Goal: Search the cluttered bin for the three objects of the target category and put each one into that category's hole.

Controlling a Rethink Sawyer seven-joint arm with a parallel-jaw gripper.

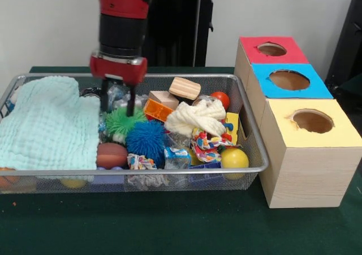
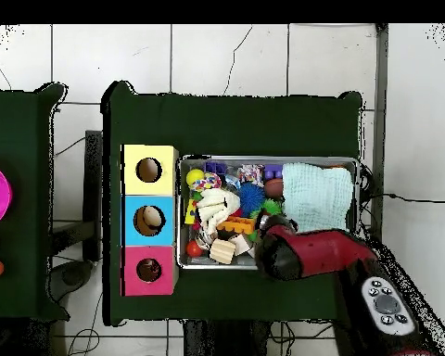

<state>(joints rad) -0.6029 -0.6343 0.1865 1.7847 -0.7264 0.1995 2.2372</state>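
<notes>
Pincer (image 1: 118,101) spread, empty, held above wire bin (image 1: 255,153), red-surround hole (image 1: 272,49) well apart.

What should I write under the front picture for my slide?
Red robot gripper hovers open over wire bin of toys beside three colored-hole boxes.

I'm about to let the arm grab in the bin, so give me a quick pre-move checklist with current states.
1. Gripper inside bin: not yet, fingers above the toys.
2. Fingers open: ok, gap visible.
3. Plush target visible: not ok, none seen.
4. Cloth off the pile: not ok, it covers one end of the bin.
5. Red hole unblocked: ok.
6. What sits under the gripper: green spiky ball.
</notes>
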